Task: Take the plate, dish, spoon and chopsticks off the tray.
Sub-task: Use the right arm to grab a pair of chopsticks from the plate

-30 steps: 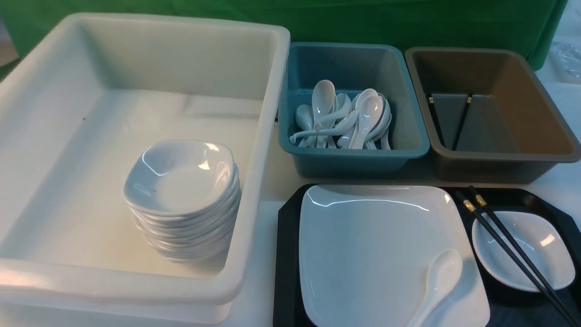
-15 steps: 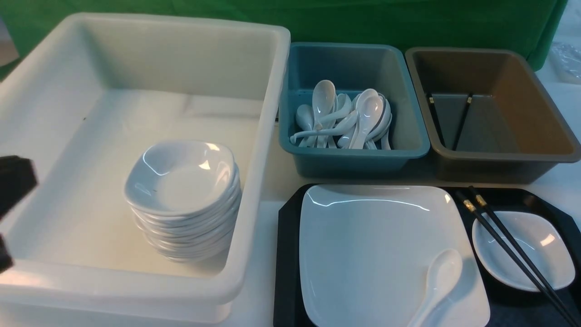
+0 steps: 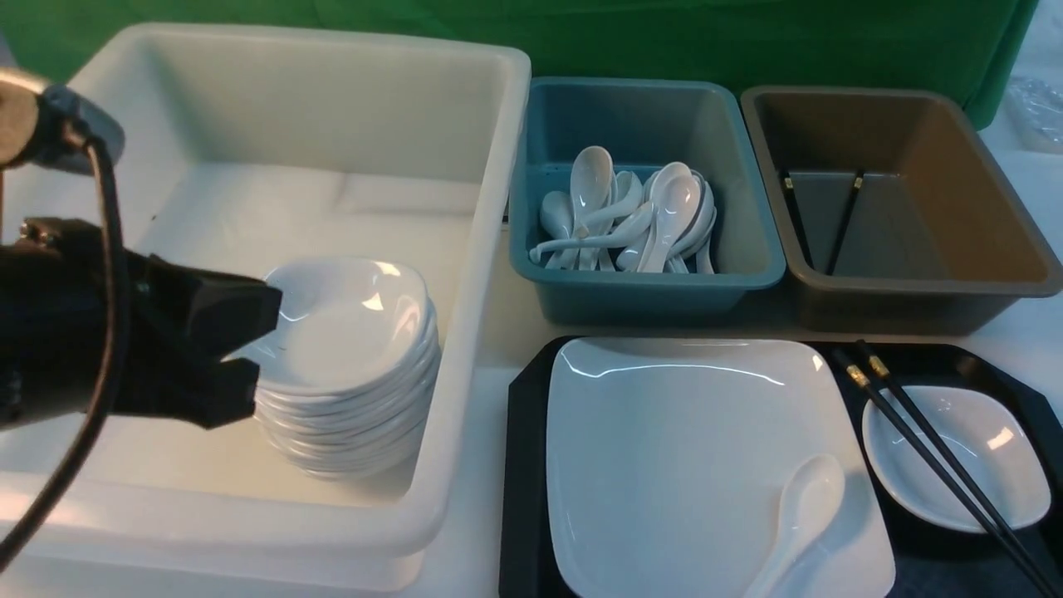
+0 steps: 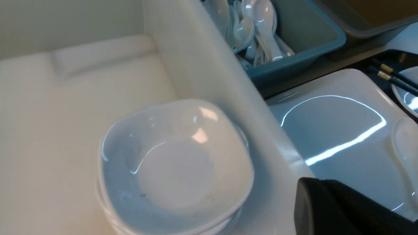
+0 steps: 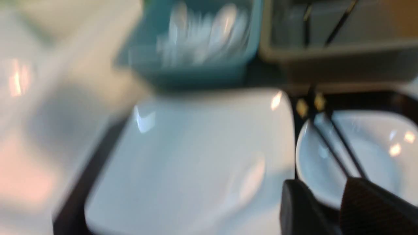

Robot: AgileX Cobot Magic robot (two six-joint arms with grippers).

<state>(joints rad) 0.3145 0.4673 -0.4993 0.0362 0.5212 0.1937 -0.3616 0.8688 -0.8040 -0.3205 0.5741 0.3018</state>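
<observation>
While glossy white square plate (image 3: 689, 448) is seen on black tray (image 3: 523, 465), spoon (image 3: 801, 515) on it, chopsticks (image 3: 930, 457) across dish (image 3: 996, 448); left pincer (image 3: 247, 353) together, front view; right pincer (image 5: 326, 189) apart, wrist view only

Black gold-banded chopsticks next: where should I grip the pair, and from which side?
Probably across both sticks of the thin black chopsticks where they bridge the small white rounded-square dish, coming down at a slant from above. There they lie close together and sit raised off the black textured tray, leaving room beneath them.
</observation>
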